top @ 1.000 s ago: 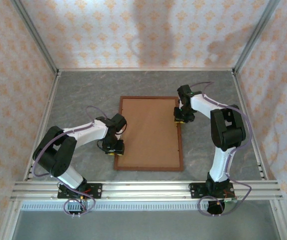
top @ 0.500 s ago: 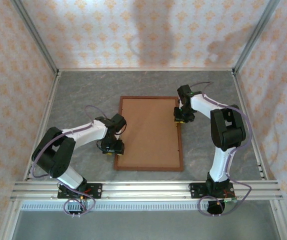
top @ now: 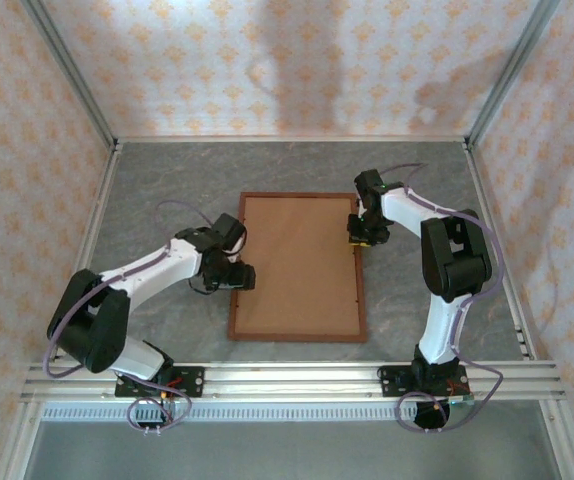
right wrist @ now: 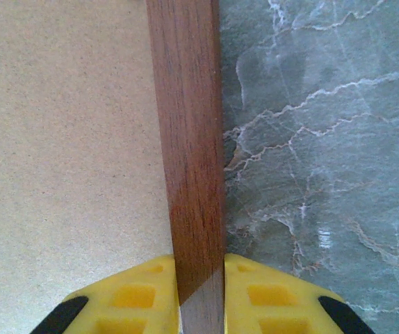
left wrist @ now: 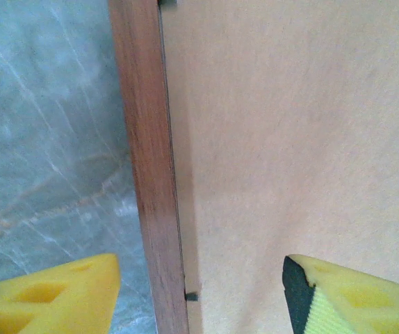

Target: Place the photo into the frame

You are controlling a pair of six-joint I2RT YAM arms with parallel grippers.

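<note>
left gripper (top: 235, 275) hung released at the left rail of the frame (top: 297, 338), its jaws spread wide. in the left wrist view one yellow pad (left wrist: 53, 296) sat over the table outside the frame and the other pad (left wrist: 356, 296) over the board inside it, with the left rail (left wrist: 147, 174) running between them, clear of both. right gripper (top: 359, 232) was clamped on the frame's right rail, towards that rail's far end. in the right wrist view its two yellow pads (right wrist: 140, 296) pressed the wood from either side, the rail passing straight up between them.

the frame lay flat on the table between the two arms, its long sides running away from the bases and its thin reddish-brown moulding whole on all four sides. a plain brown backing board (top: 297, 265) filled the opening inside the frame. a small dark tab (left wrist: 191, 296) showed at the inner edge of the left rail, near the left gripper. around the frame on every side lay the grey marbled table (top: 167, 190). beyond it, well apart from the frame, stood walls (top: 267, 60) papered in a pale orange pattern.
</note>
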